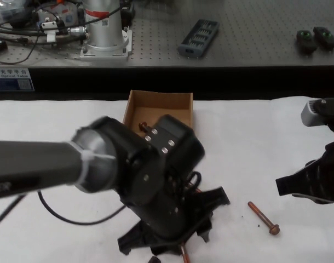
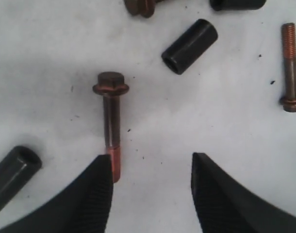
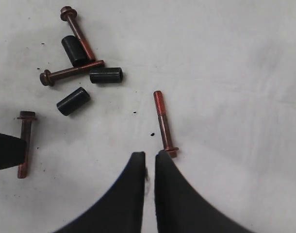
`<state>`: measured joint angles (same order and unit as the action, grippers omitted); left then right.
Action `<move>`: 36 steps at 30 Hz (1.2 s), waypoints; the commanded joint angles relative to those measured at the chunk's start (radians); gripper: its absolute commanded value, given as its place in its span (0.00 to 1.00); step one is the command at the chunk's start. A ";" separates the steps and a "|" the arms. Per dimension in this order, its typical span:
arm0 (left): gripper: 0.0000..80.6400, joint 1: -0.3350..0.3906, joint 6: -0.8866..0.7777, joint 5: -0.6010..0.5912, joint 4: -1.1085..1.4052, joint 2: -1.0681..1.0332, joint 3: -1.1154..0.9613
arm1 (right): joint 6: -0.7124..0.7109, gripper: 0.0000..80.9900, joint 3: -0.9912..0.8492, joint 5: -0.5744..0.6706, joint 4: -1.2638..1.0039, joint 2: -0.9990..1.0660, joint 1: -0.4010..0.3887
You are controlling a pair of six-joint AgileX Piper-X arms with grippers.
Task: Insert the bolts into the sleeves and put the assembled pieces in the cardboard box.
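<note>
Left hand (image 2: 152, 159) parted beside bolt (image 2: 111, 116) tip | right hand (image 3: 149, 156) closed by loose bolt (image 3: 165, 124) | blue label (image 1: 12, 79) unreadable

A blue-and-white plate (image 1: 12, 78) is sitting on the front edge of the far bench (image 1: 254, 38), over at the left of the high view. It is carrying a row of larger characters on top and finer print underneath, and all of it is coming through too small to read. Up on the silver column (image 1: 98, 33) standing on that bench, a small white sticker (image 1: 105, 23) is facing the camera, its dark marks blurring together. No word or number is coming through legibly.
</note>
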<state>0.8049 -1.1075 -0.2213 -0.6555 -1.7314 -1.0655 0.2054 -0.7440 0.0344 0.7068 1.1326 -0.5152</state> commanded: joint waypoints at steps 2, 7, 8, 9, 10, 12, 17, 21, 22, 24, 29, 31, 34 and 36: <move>0.47 0.007 -0.054 0.049 -0.037 -0.025 0.000 | 0.000 0.08 -0.005 -0.002 0.042 -0.029 0.006; 0.41 0.007 -0.048 0.076 -0.065 -0.051 -0.003 | 0.000 0.08 -0.005 -0.002 0.050 -0.096 0.006; 0.41 0.007 -0.044 0.086 -0.063 -0.054 -0.005 | 0.000 0.08 -0.005 -0.002 0.050 -0.113 0.006; 0.41 0.007 -0.037 0.099 -0.060 -0.054 -0.009 | 0.000 0.08 -0.005 -0.002 0.050 -0.130 0.006; 0.41 0.007 -0.033 0.112 -0.055 -0.054 -0.009 | 0.000 0.08 -0.005 -0.002 0.050 -0.145 0.006; 0.41 0.007 -0.031 0.124 -0.048 -0.054 -0.014 | 0.000 0.08 -0.005 -0.002 0.050 -0.170 0.006; 0.41 0.007 0.011 0.127 -0.048 -0.082 -0.038 | 0.002 0.08 -0.005 -0.002 0.050 -0.188 0.006; 0.41 0.007 0.039 0.112 -0.050 -0.114 -0.071 | 0.004 0.08 -0.005 -0.002 0.050 -0.188 0.006; 0.41 0.007 0.049 0.112 -0.055 -0.119 -0.081 | 0.004 0.08 -0.005 -0.002 0.050 -0.188 0.006; 0.41 0.007 0.060 0.121 -0.068 -0.134 -0.098 | 0.004 0.08 -0.005 0.000 0.050 -0.188 0.006; 0.41 0.007 0.146 0.158 -0.135 -0.169 -0.129 | 0.004 0.08 -0.005 0.006 0.052 -0.188 0.006; 0.41 0.007 0.168 0.165 -0.166 -0.181 -0.141 | 0.004 0.08 -0.005 0.006 0.052 -0.188 0.006; 0.37 0.007 0.187 0.165 -0.224 -0.196 -0.156 | 0.004 0.08 -0.005 0.006 0.048 -0.188 0.006; 0.31 0.007 0.201 0.165 -0.240 -0.201 -0.157 | 0.004 0.08 -0.005 0.006 0.043 -0.188 0.006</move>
<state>0.8091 -0.9501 -0.0935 -0.8178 -1.9035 -1.2121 0.2054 -0.7440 0.0344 0.7560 0.9526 -0.5152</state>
